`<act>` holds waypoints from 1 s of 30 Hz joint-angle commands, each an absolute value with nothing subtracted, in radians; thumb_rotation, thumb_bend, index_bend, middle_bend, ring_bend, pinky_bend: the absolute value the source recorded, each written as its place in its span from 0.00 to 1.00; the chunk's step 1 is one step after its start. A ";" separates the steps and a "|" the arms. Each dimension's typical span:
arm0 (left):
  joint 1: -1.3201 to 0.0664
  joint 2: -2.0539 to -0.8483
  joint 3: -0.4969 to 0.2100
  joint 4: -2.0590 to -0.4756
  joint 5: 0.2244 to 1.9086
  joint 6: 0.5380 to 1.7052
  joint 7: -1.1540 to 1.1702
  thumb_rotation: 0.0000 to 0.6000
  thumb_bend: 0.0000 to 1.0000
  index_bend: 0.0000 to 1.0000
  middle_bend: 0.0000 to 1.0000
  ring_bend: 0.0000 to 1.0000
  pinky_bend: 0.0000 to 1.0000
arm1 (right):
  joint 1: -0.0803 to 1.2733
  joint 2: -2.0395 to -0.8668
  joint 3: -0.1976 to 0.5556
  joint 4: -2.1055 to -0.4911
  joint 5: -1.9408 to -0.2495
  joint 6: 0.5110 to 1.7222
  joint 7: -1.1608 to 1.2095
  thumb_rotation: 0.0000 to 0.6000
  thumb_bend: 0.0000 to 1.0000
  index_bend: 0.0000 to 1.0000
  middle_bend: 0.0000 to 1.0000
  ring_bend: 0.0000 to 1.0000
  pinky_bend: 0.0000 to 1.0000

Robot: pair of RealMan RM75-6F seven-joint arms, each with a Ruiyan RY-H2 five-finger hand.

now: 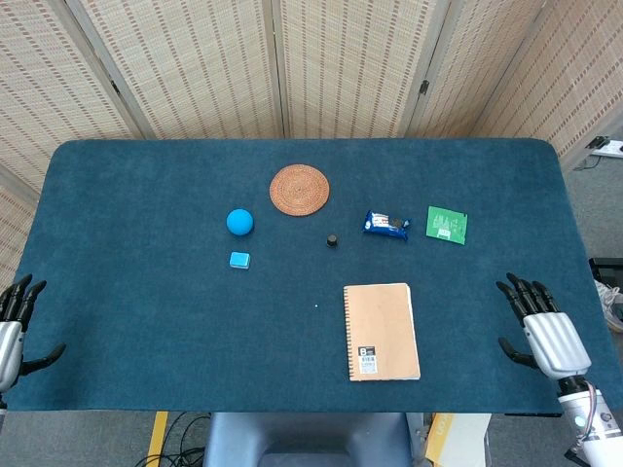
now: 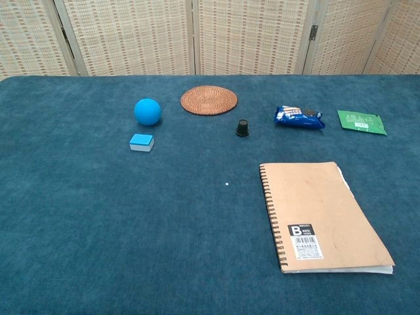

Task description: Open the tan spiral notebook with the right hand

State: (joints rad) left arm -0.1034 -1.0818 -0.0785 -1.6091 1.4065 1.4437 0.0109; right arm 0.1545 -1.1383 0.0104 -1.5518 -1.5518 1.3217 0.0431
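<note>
Big blue table [image 1: 146,292] with the tan spiral notebook [image 1: 381,331] lying closed near the front edge, spiral on its left. Right hand [image 1: 540,336] is off to the notebook's right, well apart from it, fingers spread and holding nothing. Left hand [image 1: 12,326] sits at the far left edge, fingers spread too.

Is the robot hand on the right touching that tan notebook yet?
Apart. The head view shows the right robot hand near the table's edge, with bare blue tabletop between it and the tan spiral notebook.

blue table [image 1: 146,292] – notebook [image 1: 381,331], ball [image 1: 239,222], coaster [image 1: 299,189]
</note>
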 commanded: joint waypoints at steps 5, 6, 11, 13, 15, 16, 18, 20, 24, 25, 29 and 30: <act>-0.090 -1.062 -0.090 -1.618 1.392 1.460 -0.034 1.00 0.21 0.10 0.00 0.02 0.18 | 0.229 -1.305 -0.007 -1.371 -1.677 1.311 0.073 1.00 0.38 0.00 0.00 0.00 0.00; -0.088 -1.059 -0.089 -1.619 1.399 1.467 -0.044 1.00 0.21 0.10 0.00 0.02 0.18 | 0.240 -1.331 -0.010 -1.332 -1.693 1.309 0.092 1.00 0.38 0.00 0.00 0.00 0.00; -0.075 -1.053 -0.090 -1.616 1.411 1.493 -0.070 1.00 0.21 0.10 0.01 0.03 0.18 | 0.291 -1.437 -0.009 -1.180 -1.724 1.296 0.149 1.00 0.38 0.00 0.00 0.00 0.00; -0.073 -1.052 -0.092 -1.618 1.407 1.496 -0.072 1.00 0.21 0.10 0.01 0.03 0.18 | 0.304 -1.458 -0.006 -1.156 -1.717 1.282 0.166 1.00 0.38 0.00 0.00 0.00 0.00; -0.071 -1.051 -0.094 -1.621 1.405 1.500 -0.072 1.00 0.21 0.10 0.01 0.02 0.18 | 0.320 -1.481 -0.005 -1.131 -1.711 1.266 0.184 1.00 0.38 0.00 0.00 0.00 0.00; -0.070 -1.051 -0.095 -1.622 1.406 1.502 -0.073 1.00 0.21 0.10 0.01 0.02 0.18 | 0.327 -1.492 -0.006 -1.118 -1.714 1.264 0.195 1.00 0.38 0.00 0.00 0.00 0.00; -0.069 -1.052 -0.095 -1.624 1.404 1.504 -0.070 1.00 0.21 0.10 0.01 0.03 0.18 | 0.343 -1.522 -0.007 -1.077 -1.721 1.263 0.210 1.00 0.38 0.00 0.00 0.00 0.00; -0.068 -1.051 -0.096 -1.625 1.401 1.503 -0.070 1.00 0.21 0.10 0.01 0.03 0.18 | 0.357 -1.551 -0.011 -1.039 -1.724 1.253 0.215 1.00 0.37 0.00 0.00 0.00 0.00; -0.068 -1.048 -0.104 -1.620 1.387 1.501 -0.081 1.00 0.21 0.10 0.01 0.03 0.18 | 0.374 -1.590 -0.019 -0.997 -1.722 1.242 0.239 1.00 0.37 0.00 0.00 0.00 0.00; -0.067 -1.047 -0.106 -1.618 1.384 1.500 -0.084 1.00 0.21 0.10 0.01 0.03 0.18 | 0.378 -1.599 -0.023 -0.985 -1.721 1.238 0.250 1.00 0.37 0.00 0.00 0.00 0.00; -0.068 -1.047 -0.109 -1.616 1.380 1.497 -0.087 1.00 0.21 0.10 0.01 0.03 0.18 | 0.388 -1.626 -0.032 -0.946 -1.713 1.224 0.276 1.00 0.37 0.00 0.00 0.00 0.00; -0.068 -1.047 -0.108 -1.616 1.381 1.496 -0.087 1.00 0.21 0.10 0.01 0.02 0.18 | 0.390 -1.632 -0.034 -0.939 -1.712 1.221 0.282 1.00 0.37 0.00 0.00 0.00 0.00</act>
